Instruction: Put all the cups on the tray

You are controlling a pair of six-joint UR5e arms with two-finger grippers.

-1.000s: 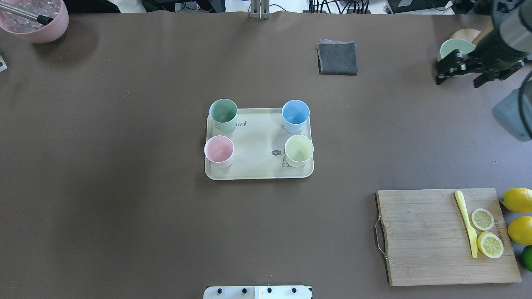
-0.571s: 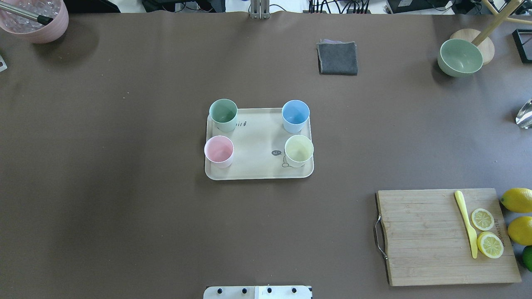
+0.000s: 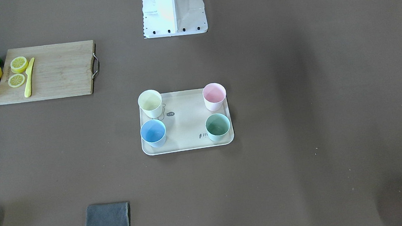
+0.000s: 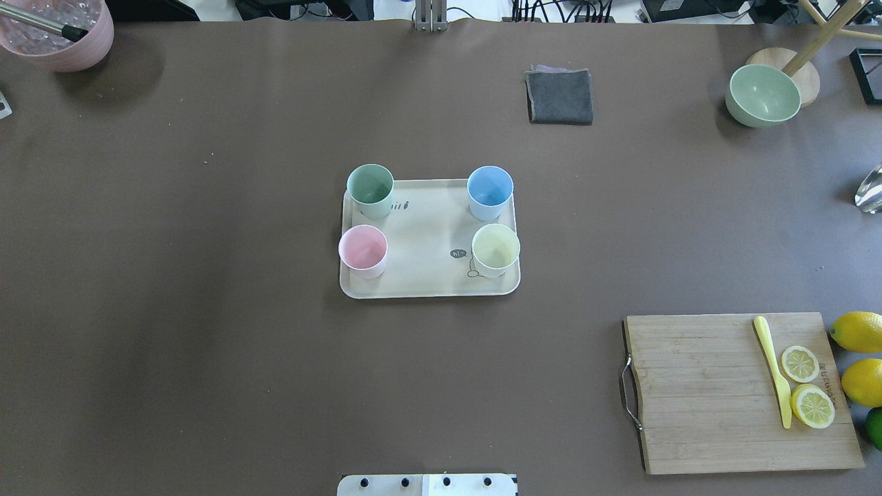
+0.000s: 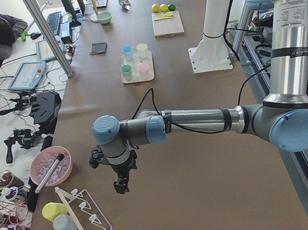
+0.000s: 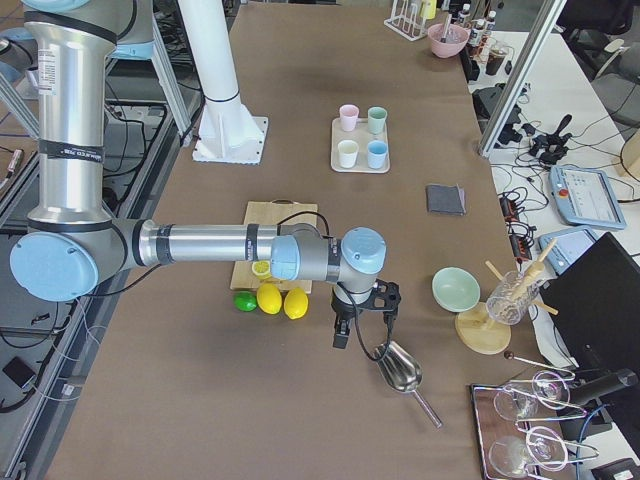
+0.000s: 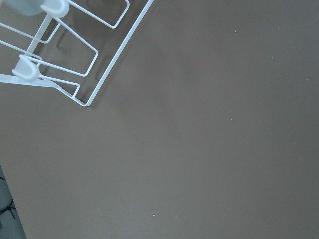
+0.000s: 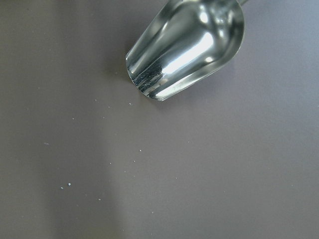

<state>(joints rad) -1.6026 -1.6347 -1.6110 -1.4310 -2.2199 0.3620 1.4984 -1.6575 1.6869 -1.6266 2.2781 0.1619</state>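
Seen only from the two end cameras: left fingers (image 5: 120, 187) hanging over bare counter (image 5: 199, 200) just beside a white wire rack (image 5: 85, 217), right fingers (image 6: 339, 336) hanging near a steel scoop (image 6: 400, 368); impossible to tell from there whether spread or pressed together. Filling the top of the right wrist camera, the scoop's shiny bowl; in a corner of the left wrist camera, part of the rack. At mid-counter, shown best from overhead and front: on the cream tray (image 4: 427, 234), upright and one to a corner, mint green cup (image 4: 370, 189), light blue cup (image 4: 490, 191), pink cup (image 4: 363, 249), pale yellow cup (image 4: 495, 249), all empty. Well apart from both sets of fingers, tray and cups alike. At one far corner, a pink pot (image 4: 86, 54) holding clear lumps (image 4: 34, 43) and a metal rod (image 4: 34, 21); at the other, an empty pale green bowl (image 4: 763, 95)
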